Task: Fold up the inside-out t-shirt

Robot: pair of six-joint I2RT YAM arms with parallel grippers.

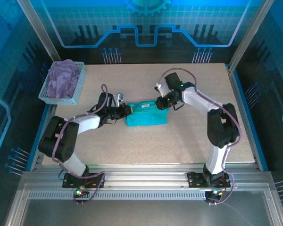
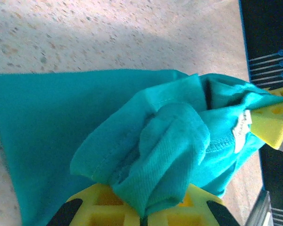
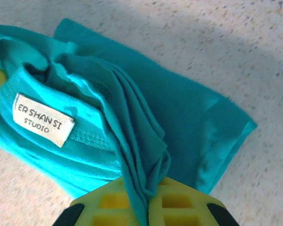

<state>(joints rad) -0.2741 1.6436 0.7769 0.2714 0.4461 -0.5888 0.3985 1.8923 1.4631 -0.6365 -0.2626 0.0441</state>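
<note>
The inside-out t-shirt [image 1: 147,114] is found on the table [image 1: 188,141], stretched between the two pincers, and it has already been brought down to a small, roughly oblong packet of several layers. The task is judged to be near its end. The stacked folds [image 3: 137,127] are seen running straight into the right pincer [image 3: 146,207], which is closed on them. On the other side, a bunched collar edge [image 2: 174,141] is clamped in the left pincer [image 2: 141,212]. What is left appears to be the laying flat of this gathered end, the smoothing of the packet and the release of both grips.

A white sewn-in label [image 3: 43,120] is exposed just ahead and to the left of the right pincer. "ER SHAN SI" over "STUDIO" can be read on it.

Well beyond the left pincer, a lavender garment [image 1: 63,79] is kept in a basket [image 1: 80,89].
</note>
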